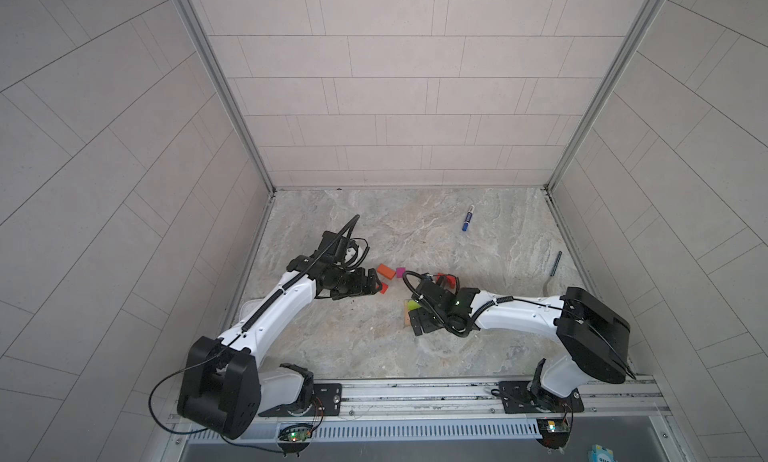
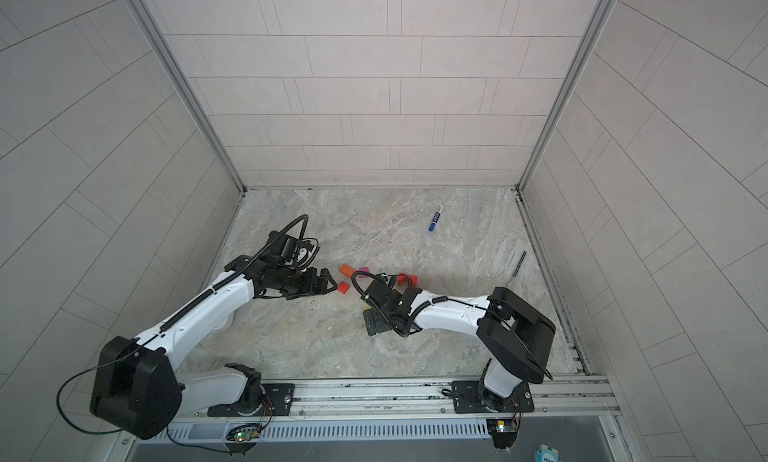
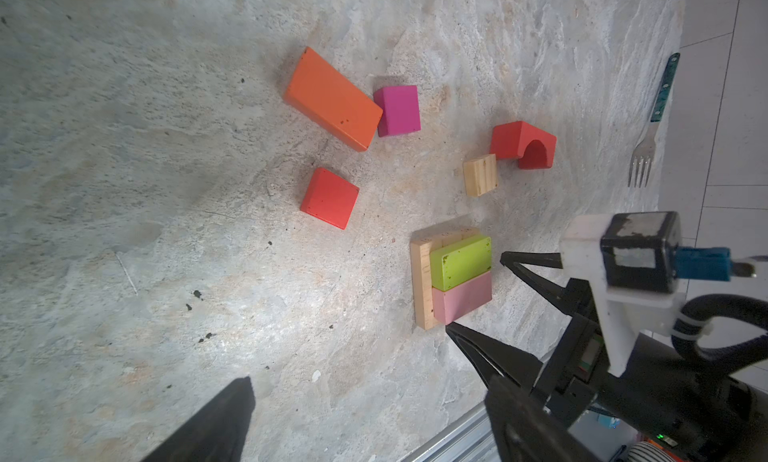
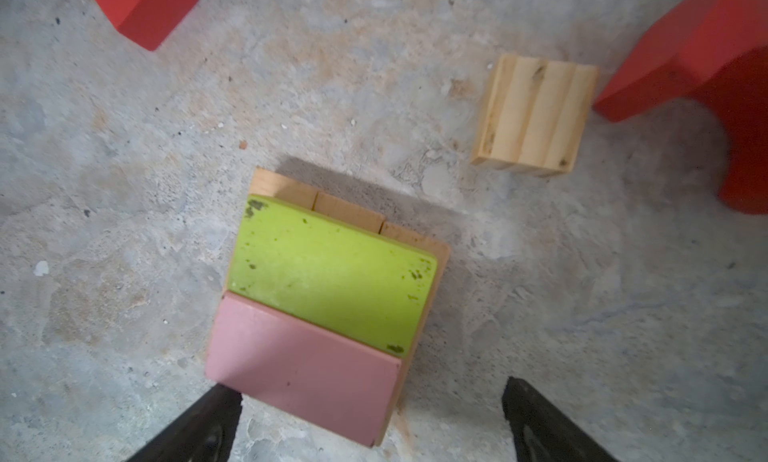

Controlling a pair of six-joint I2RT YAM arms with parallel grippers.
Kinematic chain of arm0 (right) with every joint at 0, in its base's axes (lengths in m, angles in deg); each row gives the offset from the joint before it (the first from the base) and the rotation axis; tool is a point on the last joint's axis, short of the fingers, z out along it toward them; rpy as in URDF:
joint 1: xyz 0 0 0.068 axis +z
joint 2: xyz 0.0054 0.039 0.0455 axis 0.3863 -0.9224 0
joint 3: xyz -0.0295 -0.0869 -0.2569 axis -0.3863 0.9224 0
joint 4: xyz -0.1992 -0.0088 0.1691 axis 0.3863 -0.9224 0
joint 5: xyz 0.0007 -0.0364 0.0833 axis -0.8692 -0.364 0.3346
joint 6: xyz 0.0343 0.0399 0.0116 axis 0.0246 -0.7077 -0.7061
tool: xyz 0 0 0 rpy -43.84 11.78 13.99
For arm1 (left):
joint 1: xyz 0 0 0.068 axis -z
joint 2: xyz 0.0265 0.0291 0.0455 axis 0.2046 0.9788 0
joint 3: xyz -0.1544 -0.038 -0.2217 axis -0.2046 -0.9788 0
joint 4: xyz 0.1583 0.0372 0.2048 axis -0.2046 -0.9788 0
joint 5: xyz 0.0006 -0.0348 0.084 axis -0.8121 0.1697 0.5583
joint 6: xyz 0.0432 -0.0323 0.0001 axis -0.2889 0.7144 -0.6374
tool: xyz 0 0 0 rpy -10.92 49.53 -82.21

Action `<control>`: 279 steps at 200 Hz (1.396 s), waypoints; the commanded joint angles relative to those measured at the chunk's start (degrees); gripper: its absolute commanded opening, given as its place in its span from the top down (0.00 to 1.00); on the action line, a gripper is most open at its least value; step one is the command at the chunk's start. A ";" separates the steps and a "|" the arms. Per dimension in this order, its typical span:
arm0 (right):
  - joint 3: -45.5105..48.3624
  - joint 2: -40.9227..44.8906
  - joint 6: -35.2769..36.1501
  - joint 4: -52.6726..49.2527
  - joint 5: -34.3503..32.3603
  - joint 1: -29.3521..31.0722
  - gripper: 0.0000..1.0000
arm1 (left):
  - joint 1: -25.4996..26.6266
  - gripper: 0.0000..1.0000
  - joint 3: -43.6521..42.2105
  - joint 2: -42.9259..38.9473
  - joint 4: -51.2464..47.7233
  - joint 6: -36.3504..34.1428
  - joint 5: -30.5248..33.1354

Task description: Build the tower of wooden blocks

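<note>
Two bricks, a green brick (image 4: 332, 272) and a pink brick (image 4: 303, 368), lie touching side by side on a tan plank (image 3: 422, 285), near the middle of the table (image 1: 457, 335). The right end effector (image 4: 370, 391) is spread wide just beside the pink brick and pinches nothing. The left end effector (image 1: 375, 283) is also spread and empty, just left of a red cube (image 1: 382, 288), with an orange brick (image 1: 385, 271) and a magenta cube (image 1: 400, 272) a little farther.

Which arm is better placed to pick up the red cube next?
Left. The left gripper, open, is right beside the red cube; the right gripper, also open, is at the pink brick on the plank, farther from the cube.
</note>
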 commanded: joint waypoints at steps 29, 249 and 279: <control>-0.57 -0.25 -1.09 -0.29 -2.08 0.17 0.01 | 0.20 0.06 0.08 -0.85 0.03 -0.21 0.21; -1.15 15.27 4.57 -5.41 -8.53 -2.61 0.01 | 0.24 0.06 0.14 -0.34 -0.01 -0.17 0.25; -1.86 15.89 6.74 -5.60 -8.25 -6.15 0.02 | 0.24 0.06 0.33 0.09 -0.01 -0.16 0.16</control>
